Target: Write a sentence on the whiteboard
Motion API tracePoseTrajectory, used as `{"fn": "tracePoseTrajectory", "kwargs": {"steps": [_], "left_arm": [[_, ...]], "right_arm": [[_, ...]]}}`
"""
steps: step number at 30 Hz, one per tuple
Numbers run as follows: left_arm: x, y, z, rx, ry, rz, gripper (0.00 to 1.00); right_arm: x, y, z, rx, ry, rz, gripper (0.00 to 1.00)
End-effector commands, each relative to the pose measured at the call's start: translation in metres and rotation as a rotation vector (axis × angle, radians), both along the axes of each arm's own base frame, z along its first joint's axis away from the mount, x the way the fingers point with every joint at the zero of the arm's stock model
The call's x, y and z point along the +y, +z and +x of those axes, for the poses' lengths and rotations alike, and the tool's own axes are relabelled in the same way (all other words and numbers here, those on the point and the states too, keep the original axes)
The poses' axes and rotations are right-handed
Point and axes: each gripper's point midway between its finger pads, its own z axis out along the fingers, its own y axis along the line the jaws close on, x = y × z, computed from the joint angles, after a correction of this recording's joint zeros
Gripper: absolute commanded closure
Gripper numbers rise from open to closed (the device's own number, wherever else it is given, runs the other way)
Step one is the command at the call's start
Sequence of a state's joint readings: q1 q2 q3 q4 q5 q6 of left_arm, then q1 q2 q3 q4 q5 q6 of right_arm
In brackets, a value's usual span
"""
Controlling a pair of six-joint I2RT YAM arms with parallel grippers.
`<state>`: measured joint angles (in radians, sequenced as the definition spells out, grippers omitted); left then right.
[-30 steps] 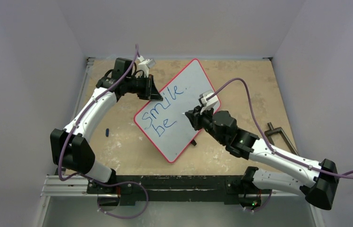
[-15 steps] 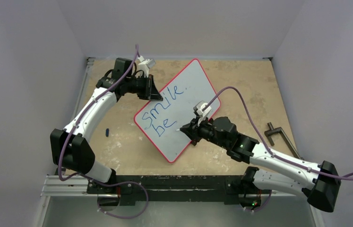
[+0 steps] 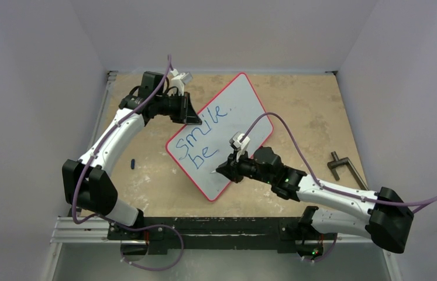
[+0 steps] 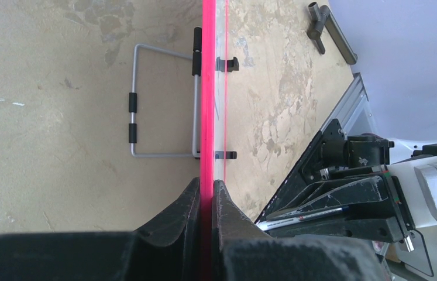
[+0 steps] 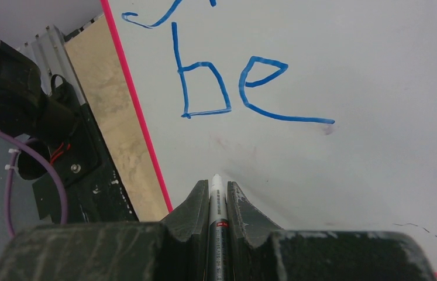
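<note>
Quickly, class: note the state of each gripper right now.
Left gripper: closed on the whiteboard rim.
Right gripper: closed, holding a marker.

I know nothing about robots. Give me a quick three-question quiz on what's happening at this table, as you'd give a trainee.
1. True or false: the left gripper is clamped on the red rim of the whiteboard.
2. The marker in the right gripper points at: A) bare board below "be"; B) the word "smile"; C) the red rim.
3. Fill in: the sentence so far reads "smile ___".
Key: 1 true; 2 A; 3 be.
</note>
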<state>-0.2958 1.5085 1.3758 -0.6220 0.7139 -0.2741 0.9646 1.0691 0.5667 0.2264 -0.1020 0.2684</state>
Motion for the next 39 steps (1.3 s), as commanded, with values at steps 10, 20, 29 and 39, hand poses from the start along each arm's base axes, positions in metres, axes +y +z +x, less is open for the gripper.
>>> {"fn": "tracePoseTrajectory", "kwargs": {"steps": [10, 20, 29, 39], "left_arm": [[0.003, 0.022, 0.02, -0.098, 0.033, -0.059, 1.0], [0.011, 0.011, 0.031, -0.036, 0.078, -0.076, 1.0], [0.019, -0.004, 0.041, 0.015, 0.108, -0.061, 1.0], [0.019, -0.006, 0.041, 0.014, 0.109, -0.055, 1.0]], "right_arm": [[0.012, 0.024, 0.008, -0.059, 0.0, 0.105, 1.0], [0.021, 0.022, 0.016, -0.071, -0.008, 0.118, 1.0], [0.021, 0.021, 0.015, -0.081, -0.007, 0.131, 1.0], [0.018, 0.015, 0.019, -0.076, -0.031, 0.116, 1.0]]}}
